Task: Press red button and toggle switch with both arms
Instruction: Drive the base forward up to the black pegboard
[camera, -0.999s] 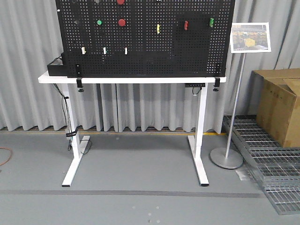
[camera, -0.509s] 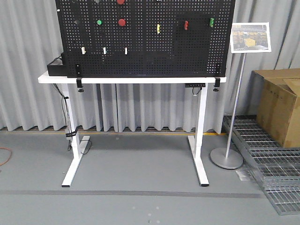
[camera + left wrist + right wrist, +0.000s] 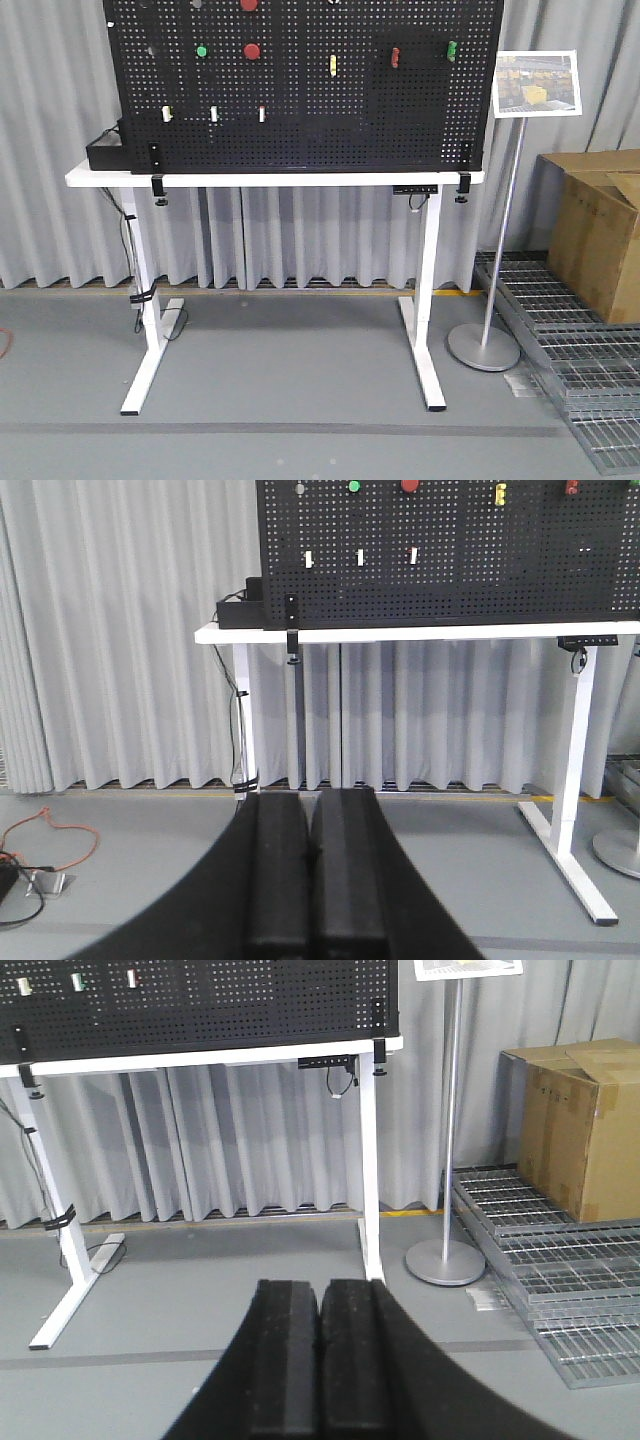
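Grey curtains close off the room behind a white-legged surface, and an upright black pegboard stands on it. The red button sits high on the board's left half, just right of a green button. The toggle switch seems to be the small greyish fitting left of the green one, though it is too small to be sure.

The left hand and right hand each have their fingers pressed together on nothing. Both are low and well apart from the board.

This looks like the approach step, with nothing pressed yet. The next move calls for closing in and lifting both hands to the board's upper rows.

The sign on its stand shows a photo with no lettering that can be read. The cardboard box bears no legible print.
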Controlling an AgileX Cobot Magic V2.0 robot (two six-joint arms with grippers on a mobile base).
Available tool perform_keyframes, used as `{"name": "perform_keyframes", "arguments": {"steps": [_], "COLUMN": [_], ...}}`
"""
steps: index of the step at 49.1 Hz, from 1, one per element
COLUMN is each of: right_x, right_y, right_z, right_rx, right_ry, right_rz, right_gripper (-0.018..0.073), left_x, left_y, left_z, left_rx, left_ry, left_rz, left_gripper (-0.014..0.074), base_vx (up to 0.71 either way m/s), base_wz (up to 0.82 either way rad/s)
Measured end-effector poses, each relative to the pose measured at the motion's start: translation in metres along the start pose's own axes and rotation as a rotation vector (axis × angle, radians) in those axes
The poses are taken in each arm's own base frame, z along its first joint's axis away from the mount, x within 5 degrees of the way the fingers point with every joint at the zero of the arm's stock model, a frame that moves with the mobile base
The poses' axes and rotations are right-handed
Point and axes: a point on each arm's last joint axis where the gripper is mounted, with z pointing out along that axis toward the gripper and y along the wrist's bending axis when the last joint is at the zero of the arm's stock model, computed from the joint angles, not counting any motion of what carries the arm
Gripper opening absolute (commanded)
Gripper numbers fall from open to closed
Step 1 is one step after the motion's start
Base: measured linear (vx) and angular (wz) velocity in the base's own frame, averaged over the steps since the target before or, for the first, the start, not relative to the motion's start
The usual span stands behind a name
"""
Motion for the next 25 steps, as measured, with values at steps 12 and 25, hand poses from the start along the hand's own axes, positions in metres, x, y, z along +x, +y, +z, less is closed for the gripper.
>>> {"name": "perform_keyframes", "arguments": {"steps": [12,25], "right_x": [0.0,0.0], "right_y": [0.0,0.0], "right_z": [0.0,0.0], "right_rx": [0.0,0.0], "right_ry": [0.0,0.0], "right_rz": [0.0,0.0], "right_gripper": [-0.0003,-0.0003], "left_x": [0.0,0.0], "left_y": [0.0,0.0], "left_z": [0.0,0.0], "left_rx": [0.0,0.0], "left_ry": [0.0,0.0], "left_rz": [0.0,0.0], "left_gripper": [0.0001,0.0001], "base_vx": [0.25,0.32], "base_wz": [-0.06,-0.05]}}
